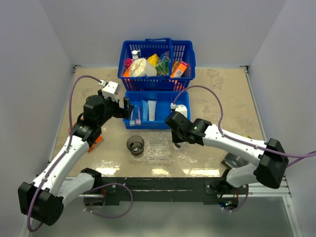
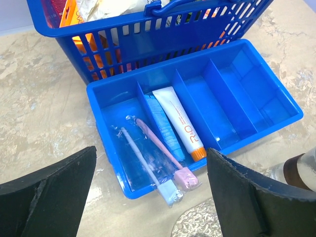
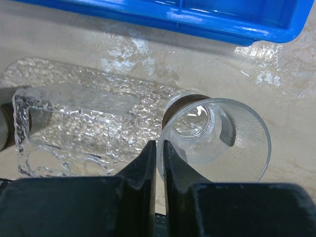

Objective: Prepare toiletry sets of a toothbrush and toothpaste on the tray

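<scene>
Neither toothbrush nor toothpaste is on the tray [image 3: 64, 123] yet. All four pieces lie in the blue bin [image 2: 291, 106], which sits on the worktop [image 1: 222, 98] in front of the basket [image 2: 148, 39]. There are two toothbrushes, a pink toothbrush [image 2: 158, 143] and a pale toothbrush [image 2: 140, 153], side by side in the end compartment with their heads reaching the bin's near wall. Both are wrapped in clear film, so they are probably very light, thin and slippery; a pinch across the stiff handle near its middle looks safest. There are two tubes in the next compartment, a white tube [image 2: 177, 118] with an orange cap and a pale blue tube [image 2: 160, 121] touching its side. They look light and soft in the body, so they are best squeezed gently across the flat width, or taken near the firmer cap end. The left end effector [image 2: 150, 150] hangs over the bin with its jaws wide apart, holding nothing. The right end effector [image 3: 159, 150] has its jaws nearly together and seems to pinch the near rim of a clear cup [image 3: 217, 140] at one end of the single tray. A second cup [image 1: 135, 144] stands at the other end, making two cups. Their thin walls look rigid but easy to tip.
</scene>
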Available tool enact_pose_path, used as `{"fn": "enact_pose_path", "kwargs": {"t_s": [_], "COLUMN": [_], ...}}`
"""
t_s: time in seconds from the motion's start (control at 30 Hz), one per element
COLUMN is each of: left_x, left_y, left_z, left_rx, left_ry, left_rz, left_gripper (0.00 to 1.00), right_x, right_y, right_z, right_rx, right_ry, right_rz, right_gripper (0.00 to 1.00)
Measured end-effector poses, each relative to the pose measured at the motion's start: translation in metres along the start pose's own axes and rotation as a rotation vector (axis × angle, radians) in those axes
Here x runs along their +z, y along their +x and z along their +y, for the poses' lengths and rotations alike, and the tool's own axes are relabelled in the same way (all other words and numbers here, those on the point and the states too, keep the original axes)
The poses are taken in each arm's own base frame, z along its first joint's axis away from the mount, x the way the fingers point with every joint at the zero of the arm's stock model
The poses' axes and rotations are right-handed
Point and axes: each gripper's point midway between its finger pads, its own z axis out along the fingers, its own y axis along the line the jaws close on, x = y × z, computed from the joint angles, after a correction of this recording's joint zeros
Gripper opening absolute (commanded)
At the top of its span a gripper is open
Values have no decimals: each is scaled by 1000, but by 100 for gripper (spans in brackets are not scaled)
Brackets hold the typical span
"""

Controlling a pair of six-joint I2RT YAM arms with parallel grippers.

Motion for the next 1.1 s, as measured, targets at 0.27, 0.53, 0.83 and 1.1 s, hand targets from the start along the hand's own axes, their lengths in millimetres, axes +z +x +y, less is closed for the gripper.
{"fn": "enact_pose_path", "kwargs": {"t_s": [0.27,0.53,0.83,1.1], "left_x": [1,5,6,6], "left_y": [1,7,8,8], "left_z": [0,1,-1,-3], "left_rx": [0,-2,-1,1], "left_ry": [0,0,6,10], "left_rz": [5,25,27,28], "left_gripper": [96,96,96,96], "right_x": [-11,-21,-24,-43], "right_y": [16,40,48,29], "right_z": [3,17,9,21], "right_rx": [-193,-356,-378,-247], "right_ry": [-59,-93,-46,-85], "right_rz": [27,51,61,12], "right_gripper": [0,9,53,50]}}
